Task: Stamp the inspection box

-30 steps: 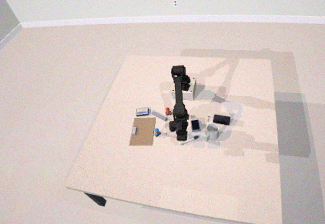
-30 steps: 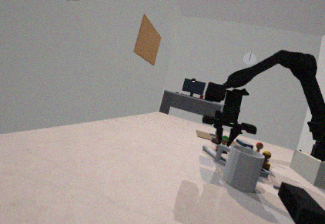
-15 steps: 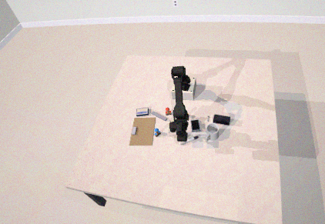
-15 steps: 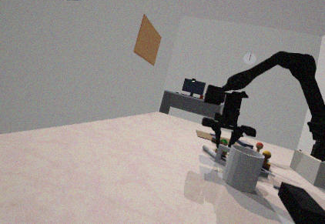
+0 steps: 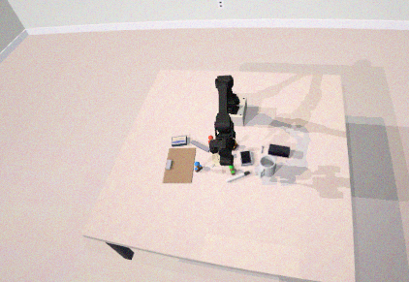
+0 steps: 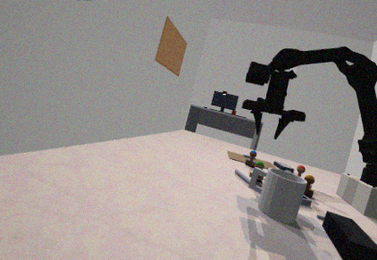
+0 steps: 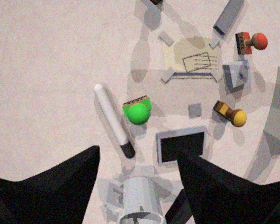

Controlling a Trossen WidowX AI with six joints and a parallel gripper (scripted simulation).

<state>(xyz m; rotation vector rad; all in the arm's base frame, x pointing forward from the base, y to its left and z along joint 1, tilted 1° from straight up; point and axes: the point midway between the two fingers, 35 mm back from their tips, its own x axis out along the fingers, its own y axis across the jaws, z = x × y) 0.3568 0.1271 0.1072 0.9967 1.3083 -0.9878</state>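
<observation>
The green-topped PASS stamp (image 7: 138, 113) (image 5: 232, 170) (image 6: 259, 164) stands on the bench beside a white marker. My gripper (image 7: 139, 155) (image 6: 267, 136) is open and empty, raised well above the bench, with the stamp clear of its fingers. The ink pad (image 7: 182, 146) (image 5: 246, 157), black in a grey tray, lies right of the stamp in the wrist view. The cream card (image 7: 175, 55) lies farther up in that view, held by grey corner pieces. It shows a tilted outlined box (image 7: 184, 66) and thin lines; I can make out no PASS lettering in the box.
The marker (image 7: 111, 115) (image 5: 237, 177) and grey mug (image 7: 142, 195) (image 5: 267, 166) (image 6: 282, 195) are near the stamp. A red-topped stamp (image 7: 259, 41) and yellow-topped stamp (image 7: 239, 118) stand right of the card. A blue-topped stamp (image 5: 197, 166) stands by the brown board (image 5: 179, 174). A black block (image 5: 279, 150) lies beyond the mug.
</observation>
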